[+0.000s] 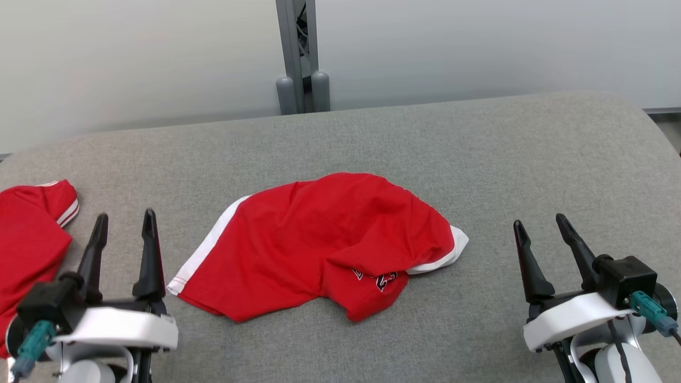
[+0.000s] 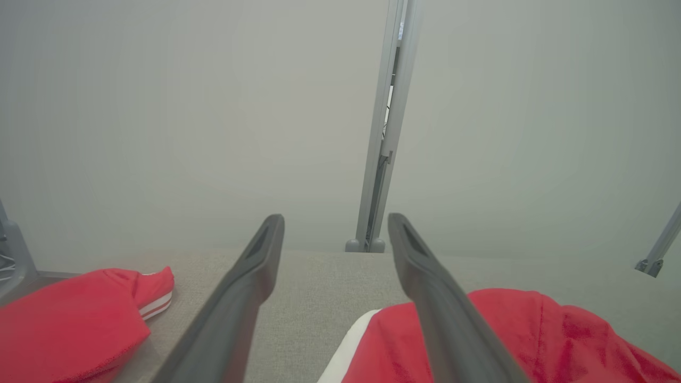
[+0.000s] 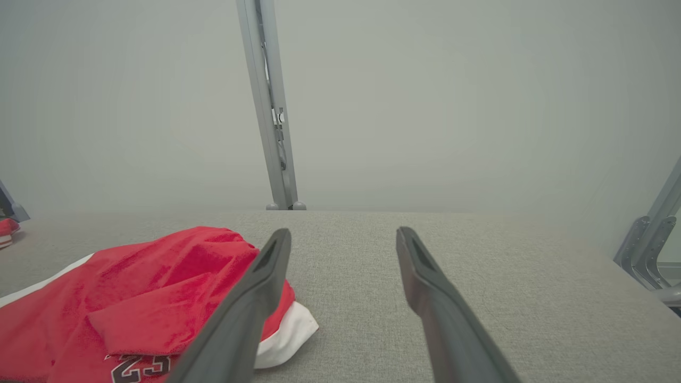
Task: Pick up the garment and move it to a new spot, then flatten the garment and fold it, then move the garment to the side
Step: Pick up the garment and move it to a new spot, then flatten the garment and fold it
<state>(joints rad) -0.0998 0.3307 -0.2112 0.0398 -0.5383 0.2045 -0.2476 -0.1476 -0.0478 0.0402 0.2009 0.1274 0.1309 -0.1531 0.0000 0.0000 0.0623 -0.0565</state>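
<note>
Grey surface point(image 1: 532, 159) spans the view; red garment point(image 1: 319, 239) lies crumpled mid-surface, white-trimmed edge to the left, one part flopped over w/ print point(image 1: 380, 279) half hidden, so it prob. needs lifting and spreading before any fold; 2nd garment point(image 1: 26, 239), also red, sits at far left edge, well apart, likely set aside; left tool point(image 1: 125, 218) and right tool point(image 1: 538, 219) sit low either side of the garment, both w/ fingers spread, holding nothing, placed to reach in from both ends.
</note>
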